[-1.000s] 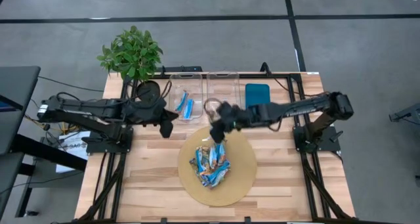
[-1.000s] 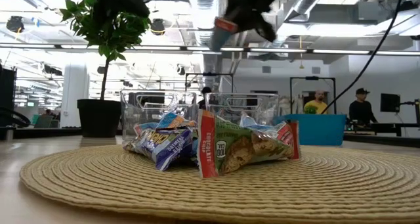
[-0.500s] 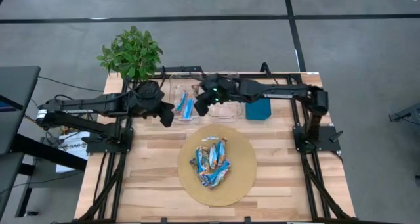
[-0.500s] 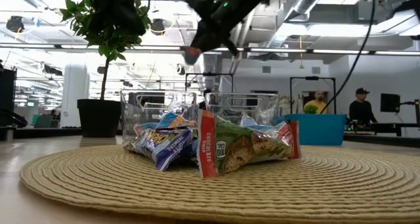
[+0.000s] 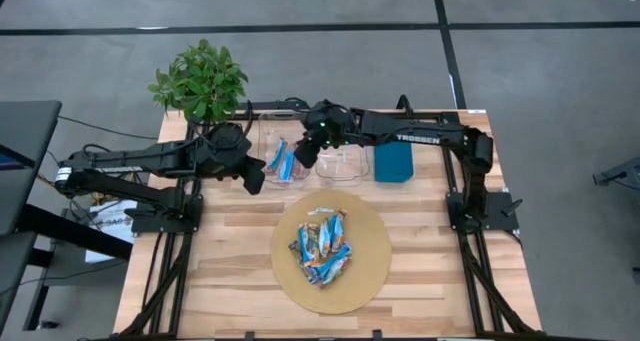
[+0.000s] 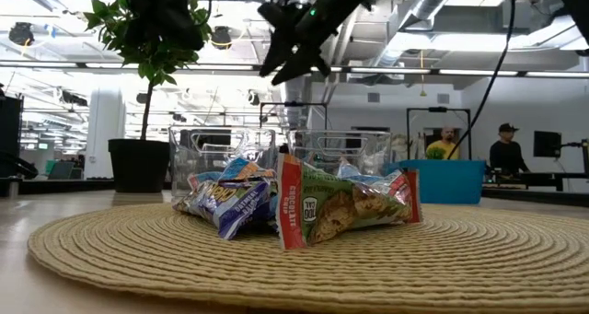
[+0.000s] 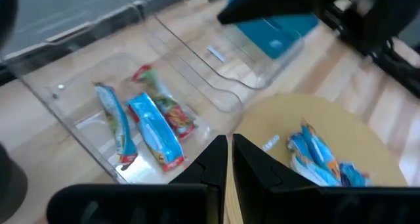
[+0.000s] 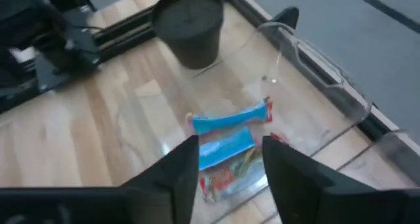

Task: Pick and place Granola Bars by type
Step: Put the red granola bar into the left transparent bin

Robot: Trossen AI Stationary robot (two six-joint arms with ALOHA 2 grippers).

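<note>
Several granola bars (image 5: 322, 246) lie heaped on a round woven mat (image 5: 370, 271); the low view shows the heap (image 6: 304, 203) close up. My right gripper (image 5: 303, 153) hovers open and empty over the left clear bin (image 5: 268, 131). Two blue bars (image 8: 226, 122) and a red-and-green bar (image 8: 230, 178) lie on that bin's floor. My left gripper (image 5: 255, 176) is shut and empty, just left of this bin. The bin's bars also show in the left wrist view (image 7: 154, 129).
A second clear bin (image 5: 345, 156) stands right of the first, and a teal tray (image 5: 393, 163) right of that. A potted plant (image 5: 200, 81) stands at the far left corner. My right arm (image 5: 420, 136) reaches across the far edge above the bins.
My right gripper has gone from above the mat toward the far edge and left, carrying an orange-red bar, and now stands over the left bin. The bar no longer shows between its fingers. My left gripper has shifted slightly toward the far edge.
</note>
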